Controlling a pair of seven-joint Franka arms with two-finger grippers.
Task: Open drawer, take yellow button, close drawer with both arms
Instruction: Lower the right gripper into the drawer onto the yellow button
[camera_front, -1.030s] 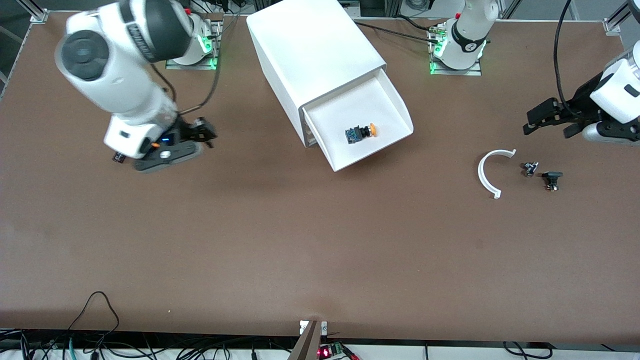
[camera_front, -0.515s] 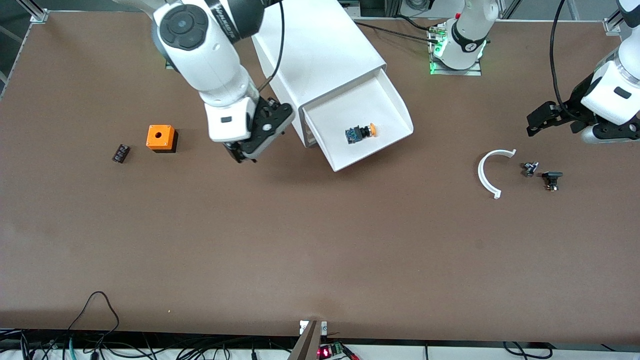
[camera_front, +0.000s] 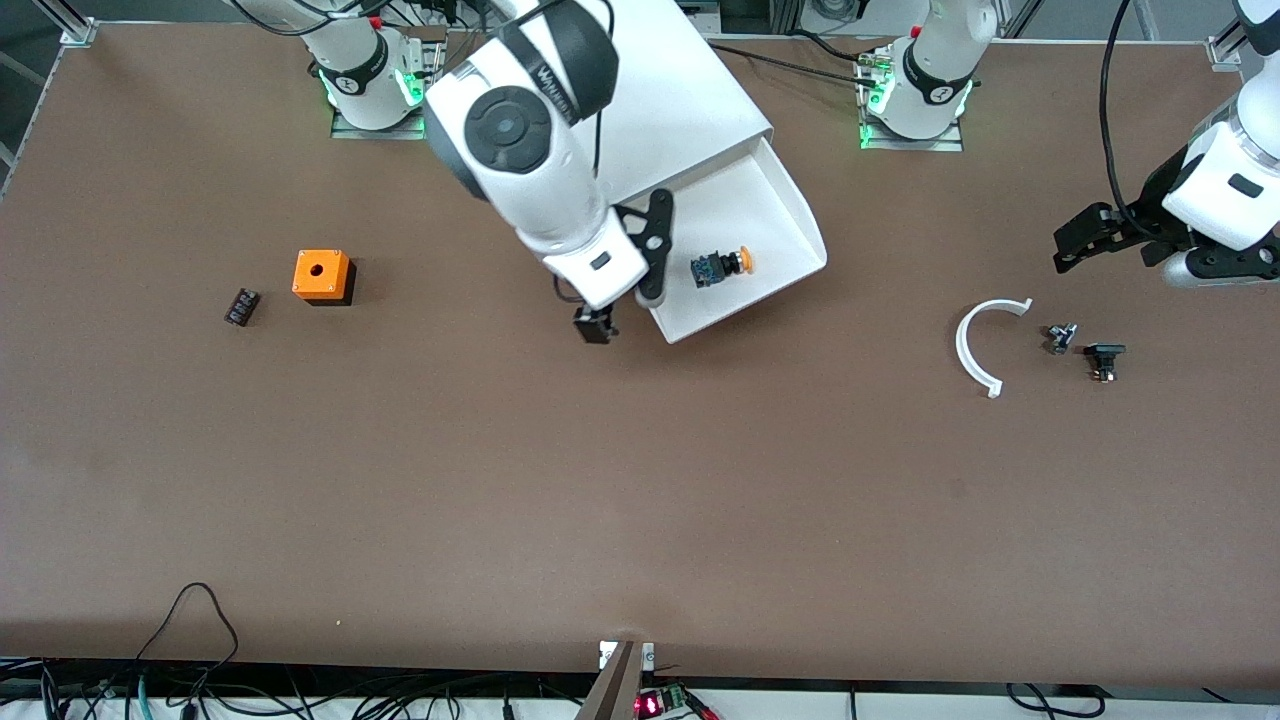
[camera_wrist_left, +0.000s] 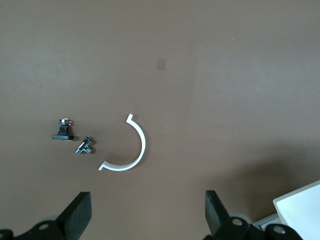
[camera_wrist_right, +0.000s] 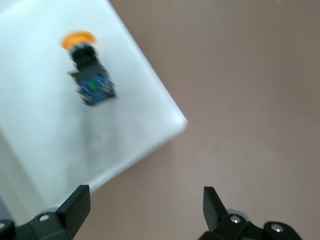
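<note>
Orange-capped button (camera_front: 722, 265) lies ungrasped in the opened drawer (camera_front: 790, 205); right end effector (camera_wrist_right: 145, 210) hovers agape at its corner, left end effector (camera_wrist_left: 147, 215) waits, fingers spread.

My work surface is a broad matte brown bench (camera_front: 560, 500), evenly lit from above. Tangled black cables (camera_front: 200, 690) trail along its edge nearest the front camera, and silver aluminium frame rails (camera_front: 62, 18) stand at its corners.
</note>
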